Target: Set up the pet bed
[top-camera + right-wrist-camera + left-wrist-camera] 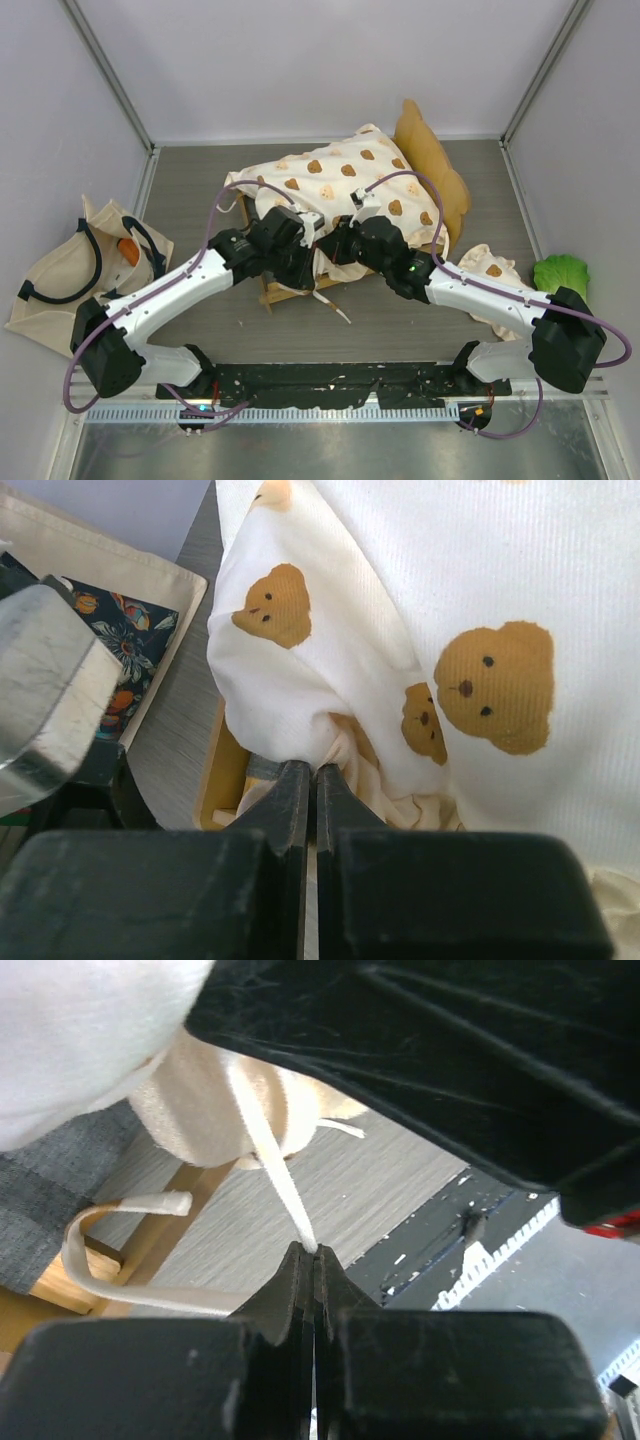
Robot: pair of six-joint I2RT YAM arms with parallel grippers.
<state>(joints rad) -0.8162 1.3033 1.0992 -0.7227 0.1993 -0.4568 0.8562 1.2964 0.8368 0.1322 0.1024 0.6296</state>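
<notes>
The pet bed's light-wood frame (268,292) stands mid-table with the cream bear-print cushion (340,180) heaped on it. My left gripper (312,238) is at the cushion's near edge, shut on a white tie string (283,1182) that runs up to the cushion's corner (205,1110). A second string (110,1210) loops over the frame (150,1250) beside the grey base (40,1210). My right gripper (338,245) faces it, and in the right wrist view it (312,772) is shut on bunched fabric at the cushion's (420,610) lower edge, above the frame (222,770).
A beige tote bag (55,275) with black handles lies at the left wall, also showing in the right wrist view (90,550). A green lettuce toy (560,275) sits at the right. A tan headboard stands at the bed's right end. A small bear-print piece (490,270) lies under my right arm.
</notes>
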